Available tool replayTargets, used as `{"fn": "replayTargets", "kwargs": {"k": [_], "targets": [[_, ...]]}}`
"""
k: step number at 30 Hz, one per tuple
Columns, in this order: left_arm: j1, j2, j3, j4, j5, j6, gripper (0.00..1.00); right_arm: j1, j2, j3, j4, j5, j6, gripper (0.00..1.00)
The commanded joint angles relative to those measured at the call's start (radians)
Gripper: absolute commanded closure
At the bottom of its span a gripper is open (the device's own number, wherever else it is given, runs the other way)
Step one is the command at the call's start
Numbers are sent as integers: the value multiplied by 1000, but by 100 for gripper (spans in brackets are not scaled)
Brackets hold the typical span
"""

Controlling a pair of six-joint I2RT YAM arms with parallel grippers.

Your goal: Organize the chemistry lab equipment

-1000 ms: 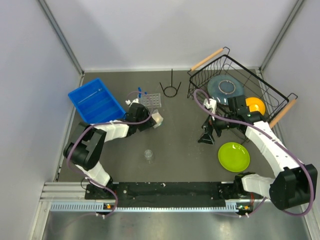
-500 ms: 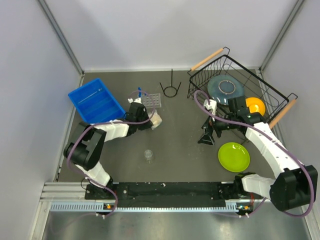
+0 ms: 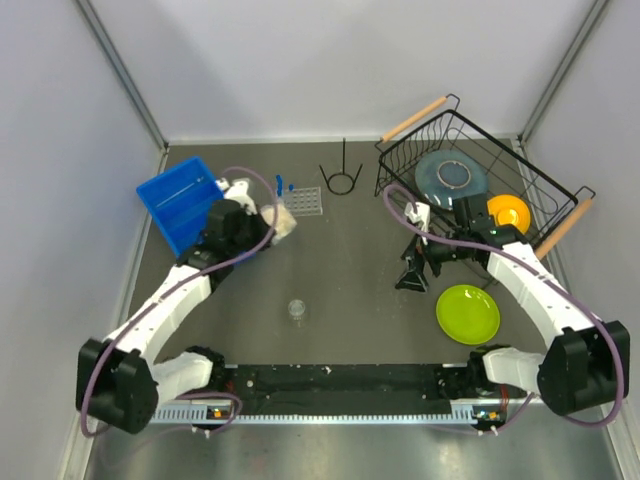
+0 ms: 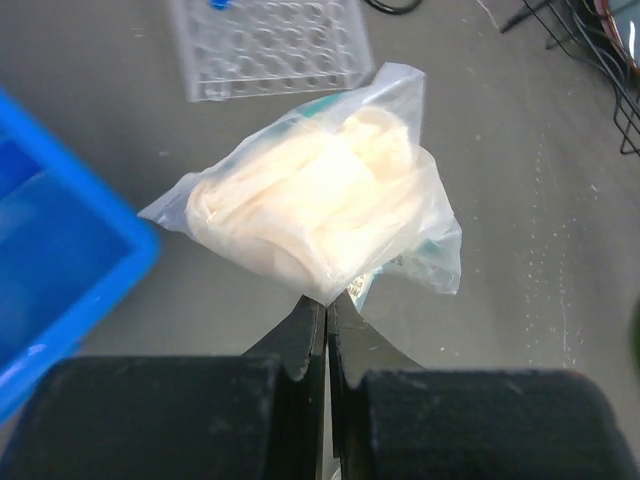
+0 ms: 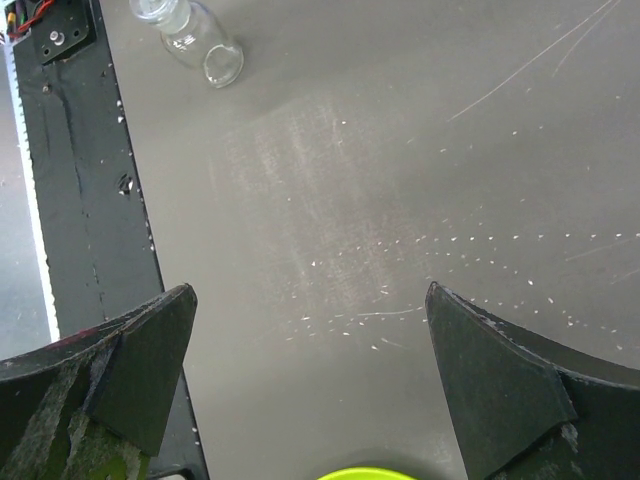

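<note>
Left claw (image 4: 326, 305) shifted from grid rack (image 3: 305, 200) toward blue bin (image 3: 175, 200).
Clamped on clear cream-filled piece (image 4: 320, 200); right claw (image 5: 308, 310) spread wide above bench (image 5: 330, 180).

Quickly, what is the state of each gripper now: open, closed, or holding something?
Left gripper: closed, pinching a corner of the clear plastic bag with cream-coloured contents.
Right gripper: open, holding nothing.
</note>
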Motion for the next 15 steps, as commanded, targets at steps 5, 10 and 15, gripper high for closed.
{"fn": "replayTargets", "kwargs": {"k": [5, 10, 15], "targets": [[459, 0, 120, -174, 45, 127, 99, 9, 31, -18, 42, -51, -37, 1], [613, 196, 261, -180, 103, 81, 98, 9, 2, -20, 42, -59, -32, 1], [679, 424, 440, -204, 100, 58, 98, 9, -15, -22, 42, -58, -31, 1]]}}
